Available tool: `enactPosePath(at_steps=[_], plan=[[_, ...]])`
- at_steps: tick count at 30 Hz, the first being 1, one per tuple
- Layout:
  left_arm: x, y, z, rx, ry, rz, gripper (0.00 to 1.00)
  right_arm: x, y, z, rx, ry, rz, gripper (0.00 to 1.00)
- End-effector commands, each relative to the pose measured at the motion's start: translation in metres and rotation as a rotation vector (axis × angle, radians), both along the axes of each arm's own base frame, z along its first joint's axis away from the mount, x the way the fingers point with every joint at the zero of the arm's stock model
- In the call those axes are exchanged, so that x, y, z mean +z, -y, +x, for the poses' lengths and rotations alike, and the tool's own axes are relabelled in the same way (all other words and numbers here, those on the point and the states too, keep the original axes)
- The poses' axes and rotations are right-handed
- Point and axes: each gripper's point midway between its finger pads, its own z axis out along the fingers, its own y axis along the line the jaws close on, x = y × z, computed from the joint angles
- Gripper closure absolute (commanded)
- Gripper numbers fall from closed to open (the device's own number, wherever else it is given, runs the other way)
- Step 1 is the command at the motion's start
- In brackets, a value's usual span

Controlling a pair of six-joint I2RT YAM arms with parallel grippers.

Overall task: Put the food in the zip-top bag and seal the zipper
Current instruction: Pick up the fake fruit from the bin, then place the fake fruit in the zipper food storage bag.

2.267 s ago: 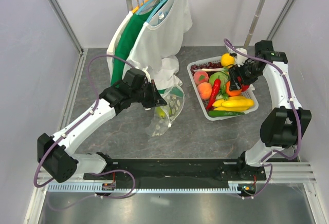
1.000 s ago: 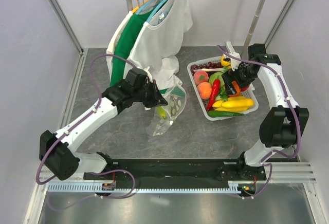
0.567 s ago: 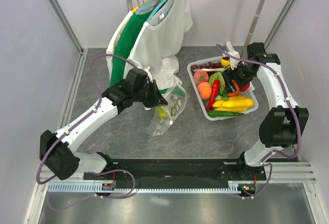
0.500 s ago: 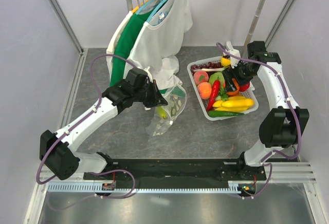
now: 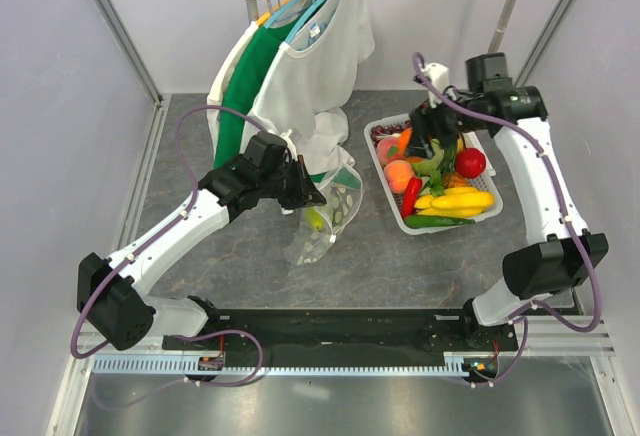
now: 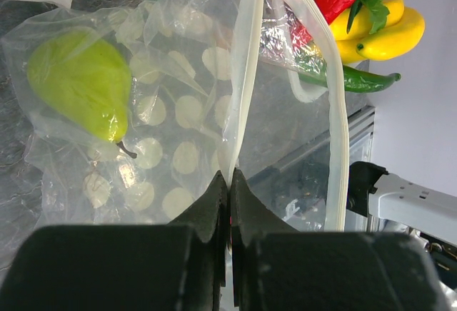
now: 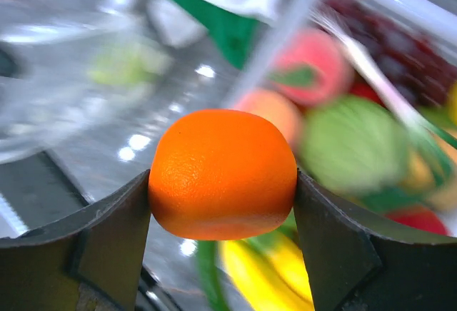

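Note:
The zip-top bag [image 5: 338, 206] hangs open over the table, clear with white dots [image 6: 178, 111]. My left gripper [image 5: 316, 196] is shut on its mouth edge, pinching one side of the pale zipper [image 6: 246, 75] between the fingertips [image 6: 228, 177]. A green pear [image 6: 78, 79] lies inside the bag [image 5: 318, 219]. My right gripper [image 5: 410, 143] hovers over the left part of the white basket [image 5: 393, 206], shut on an orange [image 7: 223, 174] held between both fingers. More food lies in the basket: a peach [image 5: 399, 171], a red fruit [image 5: 470, 162], yellow pieces [image 5: 460, 199].
Shirts on hangers [image 5: 300, 51] hang from a rack behind the bag, their hems touching the table near it. A rack pole [image 5: 503, 18] stands behind the basket. Side walls close in on both sides.
My right gripper closed on the orange and lifted it out of the basket, moving up and to the left. The left arm and the bag have stayed still.

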Motion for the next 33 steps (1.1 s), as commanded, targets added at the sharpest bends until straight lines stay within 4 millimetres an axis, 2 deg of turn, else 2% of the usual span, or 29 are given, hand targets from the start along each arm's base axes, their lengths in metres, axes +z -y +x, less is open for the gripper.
enactPosePath(at_steps=[1, 2, 3, 4, 6, 7, 9, 10, 12, 13, 15, 16, 19, 20, 23, 24, 26, 27, 30, 31, 33], plan=[[0.004, 0.000, 0.002, -0.027, 0.043, 0.006, 0.98, 0.047, -0.092, -0.045, 0.173, 0.002, 0.257, 0.46], [0.004, 0.000, 0.001, -0.031, 0.042, 0.007, 0.98, 0.058, -0.106, -0.042, 0.203, 0.055, 0.300, 0.46], [0.005, 0.001, 0.001, -0.034, 0.044, 0.006, 0.98, 0.065, -0.116, -0.049, 0.217, 0.068, 0.332, 0.46], [0.004, 0.000, 0.001, -0.035, 0.040, 0.007, 0.98, 0.059, -0.134, -0.061, 0.239, 0.025, 0.362, 0.46], [0.005, 0.000, 0.001, -0.036, 0.046, 0.008, 0.98, 0.068, -0.152, -0.061, 0.267, 0.082, 0.401, 0.46], [0.007, -0.001, 0.001, -0.035, 0.050, 0.009, 0.98, 0.062, -0.166, -0.070, 0.294, 0.067, 0.404, 0.46], [0.008, -0.002, 0.000, -0.033, 0.056, 0.007, 0.98, 0.053, -0.179, -0.071, 0.315, 0.062, 0.392, 0.46], [0.008, -0.002, 0.000, -0.034, 0.057, 0.008, 0.98, 0.044, -0.187, -0.079, 0.341, 0.038, 0.381, 0.46], [0.011, -0.004, -0.001, -0.028, 0.064, 0.007, 0.98, 0.028, -0.190, -0.083, 0.355, 0.027, 0.341, 0.45], [0.011, -0.004, -0.001, -0.025, 0.065, 0.008, 0.98, 0.012, -0.192, -0.089, 0.369, 0.004, 0.314, 0.45], [0.014, -0.006, -0.002, -0.018, 0.067, -0.003, 0.98, -0.002, -0.188, -0.093, 0.380, 0.014, 0.271, 0.42], [0.014, -0.006, -0.002, -0.018, 0.066, -0.004, 0.98, -0.017, -0.184, -0.093, 0.367, -0.001, 0.237, 0.41], [0.020, -0.005, -0.004, -0.027, 0.071, -0.025, 0.98, -0.030, -0.179, -0.097, 0.374, -0.003, 0.208, 0.26], [0.021, -0.004, -0.004, -0.031, 0.069, -0.030, 0.98, -0.030, -0.179, -0.097, 0.374, -0.004, 0.208, 0.15], [0.023, -0.002, -0.003, -0.038, 0.076, -0.036, 0.98, -0.018, -0.178, -0.095, 0.352, 0.028, 0.222, 0.02], [0.024, -0.002, -0.002, -0.039, 0.082, -0.040, 0.98, -0.005, -0.177, -0.094, 0.336, 0.052, 0.236, 0.02], [0.025, -0.003, 0.000, -0.030, 0.091, -0.049, 0.98, 0.003, -0.171, -0.088, 0.293, 0.069, 0.222, 0.02], [0.026, -0.004, 0.001, -0.022, 0.097, -0.051, 0.98, 0.017, -0.167, -0.085, 0.276, 0.094, 0.228, 0.02], [0.027, -0.006, 0.003, -0.006, 0.101, -0.050, 0.98, 0.021, -0.137, -0.073, 0.206, 0.090, 0.193, 0.02], [0.025, -0.006, 0.003, -0.008, 0.098, -0.047, 0.98, 0.013, -0.116, -0.068, 0.162, 0.057, 0.155, 0.02], [0.024, -0.006, 0.003, -0.008, 0.093, -0.048, 0.98, 0.003, -0.090, -0.059, 0.169, 0.071, 0.079, 0.02]])
